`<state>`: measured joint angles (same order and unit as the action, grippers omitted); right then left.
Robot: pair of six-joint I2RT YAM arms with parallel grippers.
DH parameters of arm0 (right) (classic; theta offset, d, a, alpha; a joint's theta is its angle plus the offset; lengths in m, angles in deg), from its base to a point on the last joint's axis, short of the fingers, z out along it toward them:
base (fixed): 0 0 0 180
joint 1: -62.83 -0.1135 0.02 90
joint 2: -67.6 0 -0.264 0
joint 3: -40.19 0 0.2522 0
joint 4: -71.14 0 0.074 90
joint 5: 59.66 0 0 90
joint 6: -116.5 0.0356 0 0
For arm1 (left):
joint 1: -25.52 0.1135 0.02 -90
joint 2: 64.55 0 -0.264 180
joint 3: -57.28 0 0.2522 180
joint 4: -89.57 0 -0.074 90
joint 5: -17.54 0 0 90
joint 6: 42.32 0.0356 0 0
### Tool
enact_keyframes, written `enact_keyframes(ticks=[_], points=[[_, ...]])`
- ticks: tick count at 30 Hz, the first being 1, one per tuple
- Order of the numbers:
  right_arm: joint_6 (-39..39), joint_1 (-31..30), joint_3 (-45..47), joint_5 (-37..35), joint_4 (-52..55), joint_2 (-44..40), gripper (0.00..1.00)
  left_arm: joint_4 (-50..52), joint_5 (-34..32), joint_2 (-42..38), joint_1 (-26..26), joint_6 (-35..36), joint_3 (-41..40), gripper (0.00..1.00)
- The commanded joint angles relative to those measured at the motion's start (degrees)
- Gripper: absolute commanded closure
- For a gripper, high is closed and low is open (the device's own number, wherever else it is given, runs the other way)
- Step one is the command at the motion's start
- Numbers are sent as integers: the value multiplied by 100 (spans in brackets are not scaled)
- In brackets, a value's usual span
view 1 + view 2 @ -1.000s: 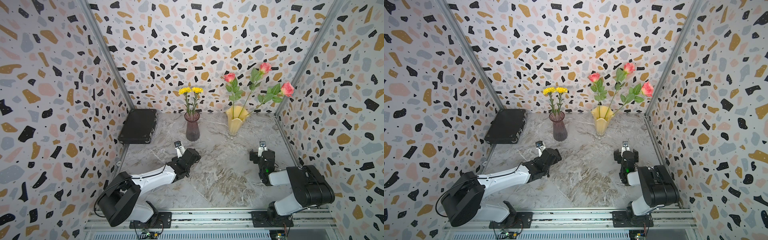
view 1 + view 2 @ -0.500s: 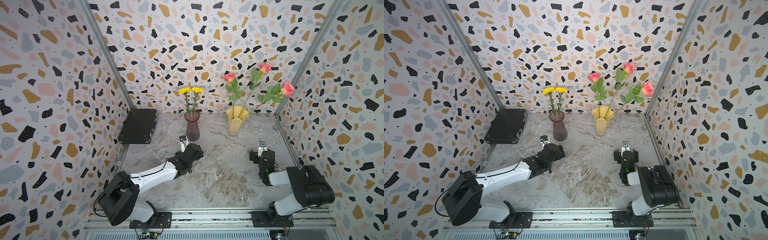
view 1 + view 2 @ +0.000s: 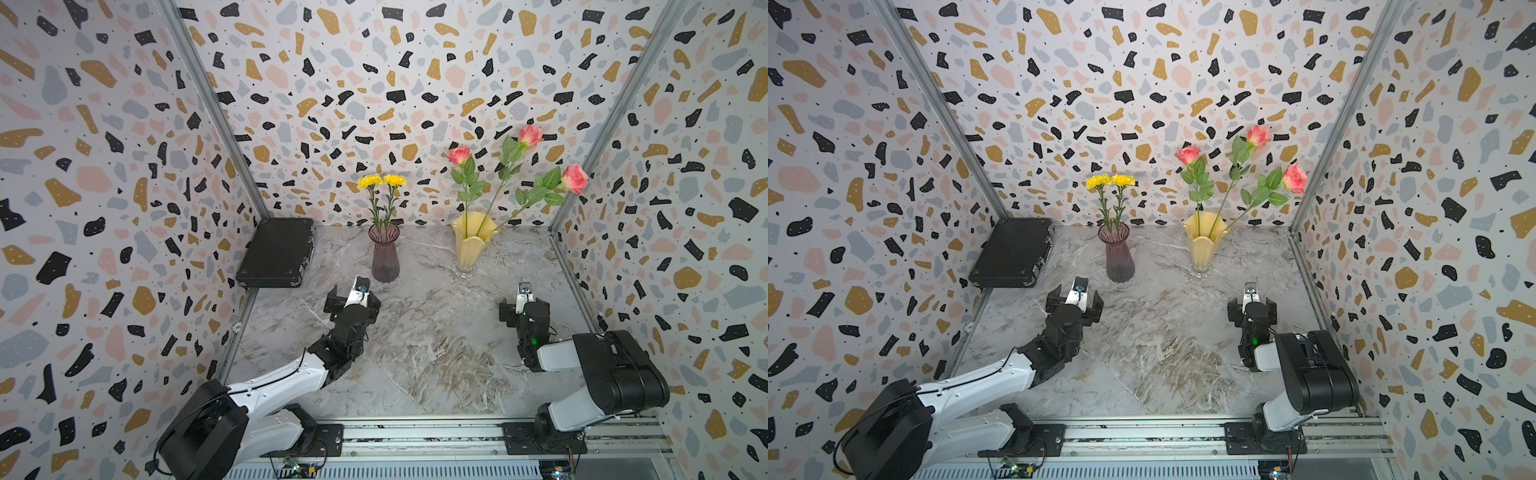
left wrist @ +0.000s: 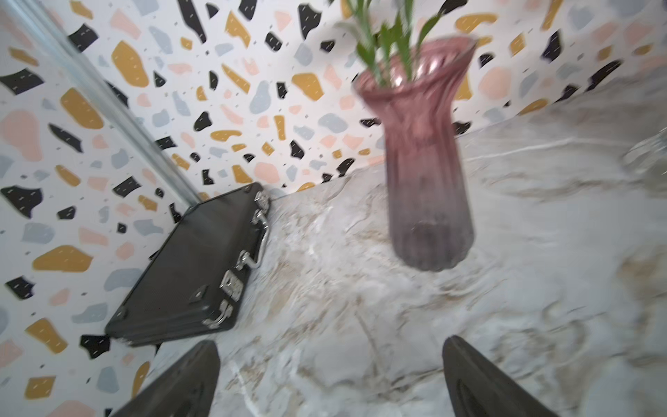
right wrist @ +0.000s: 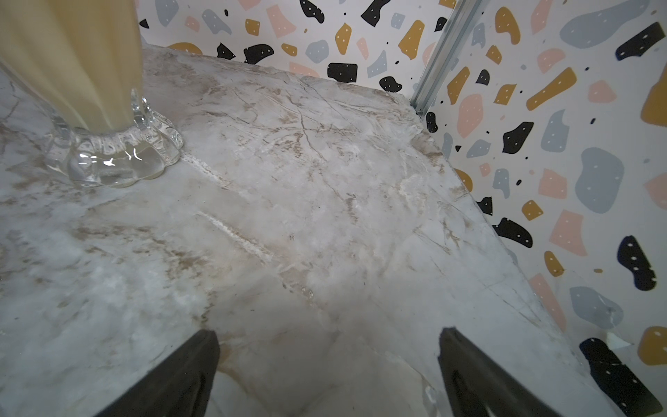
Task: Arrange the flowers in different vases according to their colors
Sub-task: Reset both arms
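- Purple ribbed glass is the landmark; in both top views the purple vase (image 3: 385, 253) stands upright on the counter (image 3: 436, 340) with both yellow flowers (image 3: 381, 181) in its neck; apart from it, on the right arm's side, the yellow vase (image 3: 473, 243) holds all three pink roses (image 3: 459, 154); no stem lies loose, so I judge the sorting done and the step in hand a clean pull-back.
- In a top view the left end effector (image 3: 1074, 301) sits near the purple vase on the robot's side of it, jaws spread, nothing held; the right end effector (image 3: 1252, 309) is well apart from that vase, past the yellow one, jaws wide and empty.
- Left wrist view, blurred: the purple vase rises ahead of the two dark fingers (image 4: 187, 382), clear of both; the black case (image 4: 191, 274) lies apart from the vase, toward the side wall; best to draw straight back from the vase with no sideways swing, since tall glass would likely tip at a nudge.
- Right wrist view: beyond the parted fingers only bare counter, with the yellow vase's clear foot (image 5: 112, 159) off to one side; this arm looks free to withdraw.
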<state>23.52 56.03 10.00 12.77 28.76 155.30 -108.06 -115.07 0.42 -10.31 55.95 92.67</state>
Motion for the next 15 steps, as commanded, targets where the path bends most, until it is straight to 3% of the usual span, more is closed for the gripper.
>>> enact_keyframes(ticks=[1,3,6,12,15], points=[[34,20,-97,-10,-73,-60,0,-1083,-171,-386,433,305,-353,1],[31,14,-98,-6,-75,-60,0,-846,-157,-420,612,213,-489,1],[34,13,-98,-5,-76,-56,0,-1287,-158,-180,763,359,-750,1],[32,20,-98,-15,-83,-60,0,-1944,-421,1065,1132,158,-573,1],[35,20,-98,-8,-78,-60,0,-2445,552,1492,1610,-84,-664,1]])
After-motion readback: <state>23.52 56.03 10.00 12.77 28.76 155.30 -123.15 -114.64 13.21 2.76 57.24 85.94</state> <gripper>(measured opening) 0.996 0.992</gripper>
